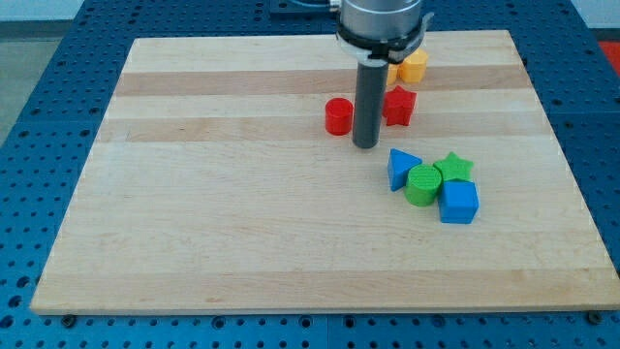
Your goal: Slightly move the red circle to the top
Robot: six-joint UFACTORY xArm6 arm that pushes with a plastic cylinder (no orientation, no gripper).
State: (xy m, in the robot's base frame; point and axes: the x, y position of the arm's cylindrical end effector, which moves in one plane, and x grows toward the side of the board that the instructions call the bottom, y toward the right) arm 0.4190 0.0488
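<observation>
The red circle (338,116) stands on the wooden board (242,213), right of centre in the upper half. My tip (365,145) is down on the board just to the lower right of the red circle, very close to it. A red star (398,106) sits just right of the rod. The rod hides part of the space between the two red blocks.
A yellow block (414,66) lies near the view's top, partly behind the arm. To the lower right is a cluster: a blue triangle (402,168), a green circle (422,184), a green star (452,168) and a blue cube (459,203).
</observation>
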